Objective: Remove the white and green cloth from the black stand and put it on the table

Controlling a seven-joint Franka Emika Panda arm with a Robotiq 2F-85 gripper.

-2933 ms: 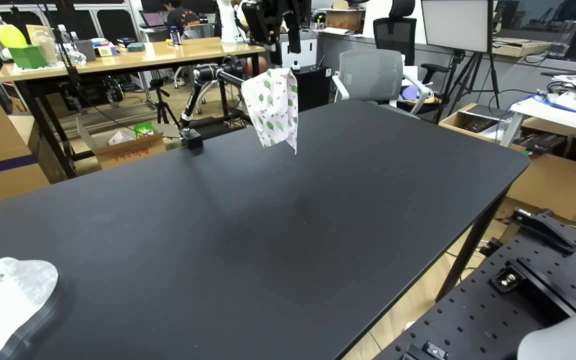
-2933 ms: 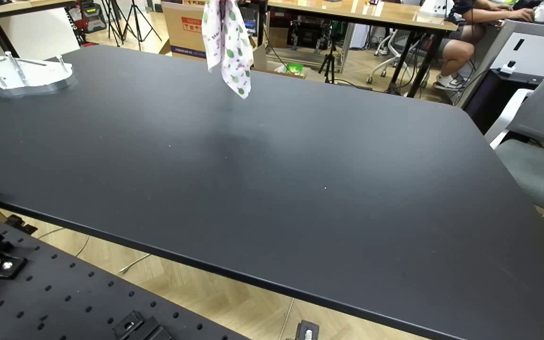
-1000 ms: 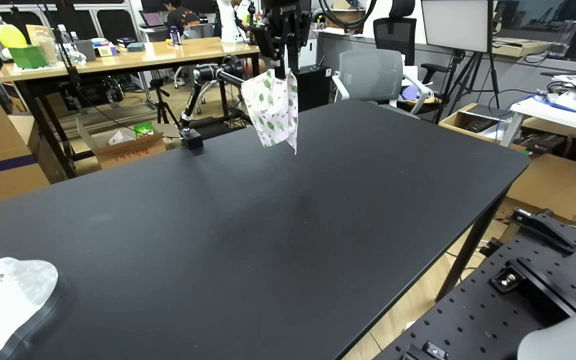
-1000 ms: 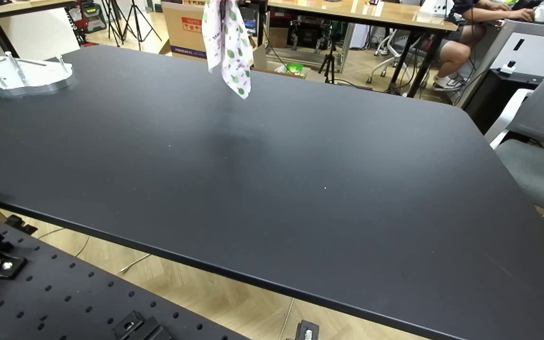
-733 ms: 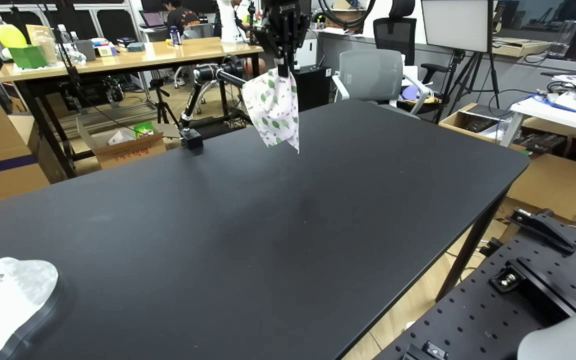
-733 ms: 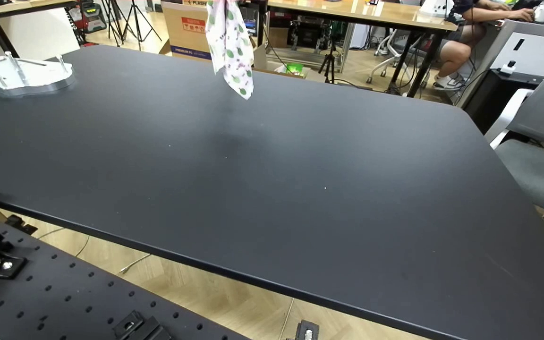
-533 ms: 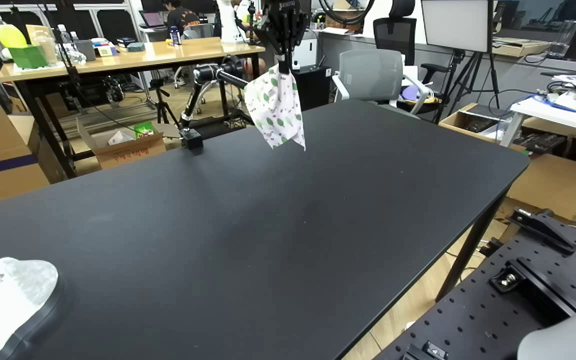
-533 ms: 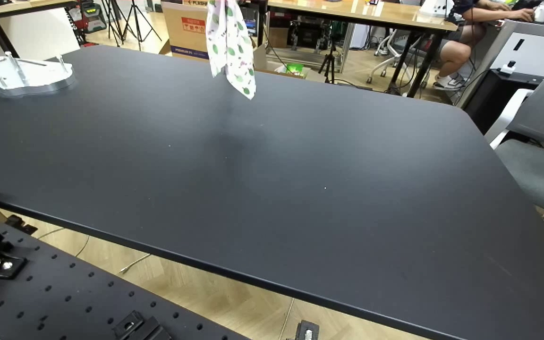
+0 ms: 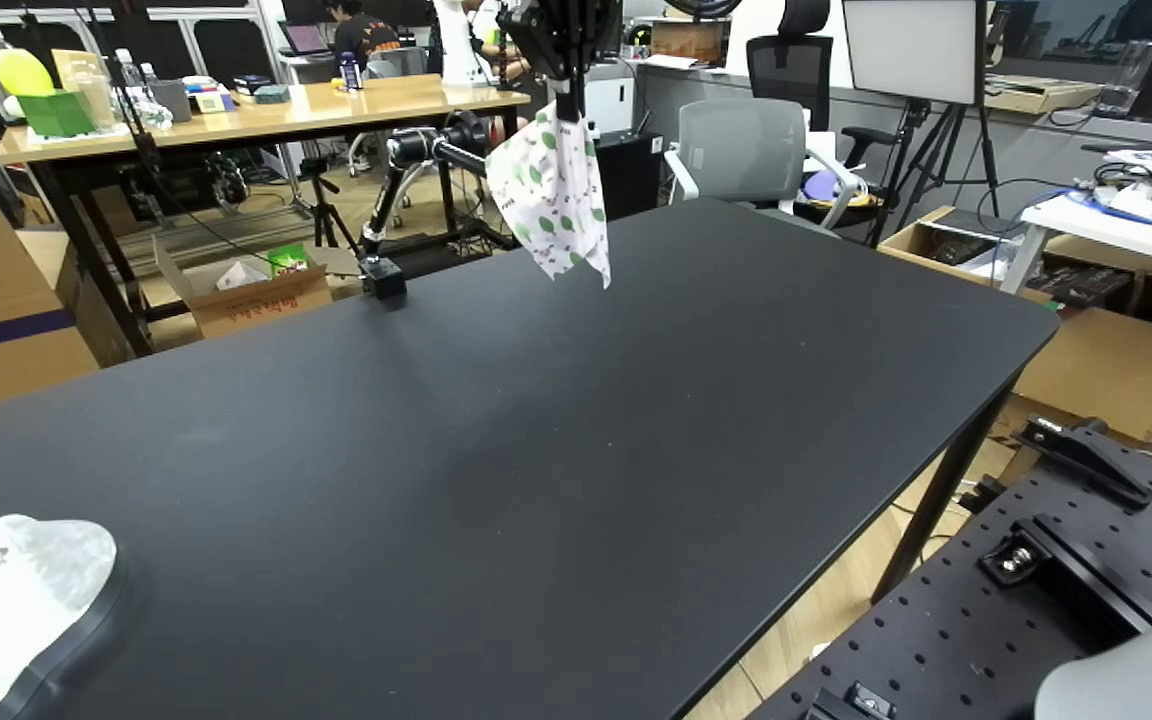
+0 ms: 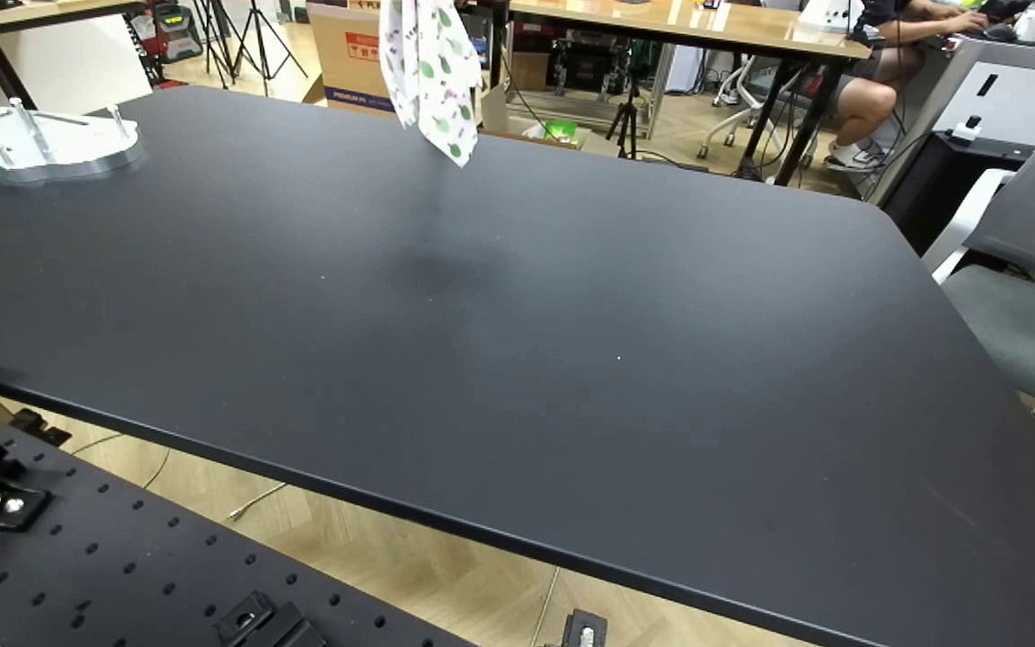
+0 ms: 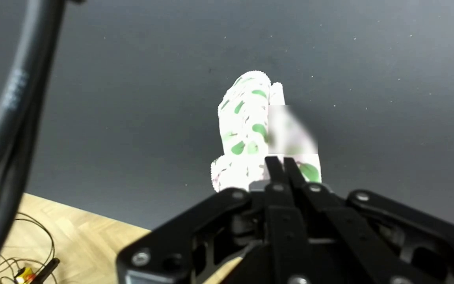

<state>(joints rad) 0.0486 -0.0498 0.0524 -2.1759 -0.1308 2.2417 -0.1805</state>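
step (judged): lifting white-and-green cloth (image 9: 548, 205) off black stand (image 9: 414, 148) | gripper (image 11: 281, 159): pinching cloth's upper part | cloth: hanging below gripper, above counter (image 9: 536, 450); whether free of stand is unclear | next (judged): draw clear of stand, lower, let go

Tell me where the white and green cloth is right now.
In an exterior view, the cloth hangs from the gripper at upper centre, above the black table, just right of the black stand; whether cloth and stand touch is unclear.
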